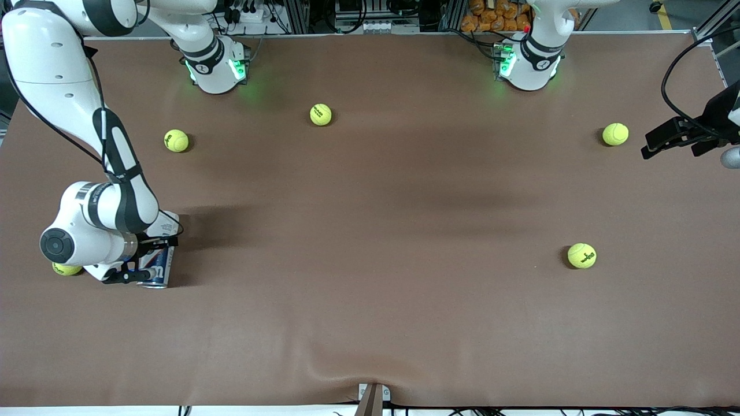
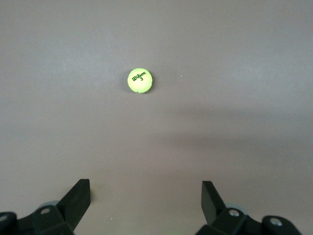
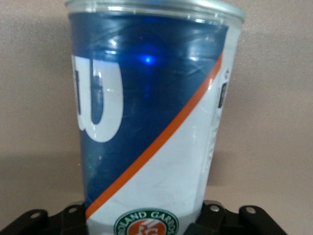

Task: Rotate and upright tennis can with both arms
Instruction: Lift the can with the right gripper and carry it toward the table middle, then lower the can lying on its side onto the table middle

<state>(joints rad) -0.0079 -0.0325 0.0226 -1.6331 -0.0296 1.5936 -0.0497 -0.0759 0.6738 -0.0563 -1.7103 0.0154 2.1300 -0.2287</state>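
The right gripper [image 1: 151, 261] is down at the table's right-arm end, its fingers closed around the body of the tennis can [image 1: 161, 267], which lies on the brown table [image 1: 370, 323] just beside a tennis ball [image 1: 65, 268]. The can looks light, stiff and glossy, so probably slippery; a mid-body hold seems safest. The left gripper [image 2: 145, 198] waits released, high over the left arm's end.
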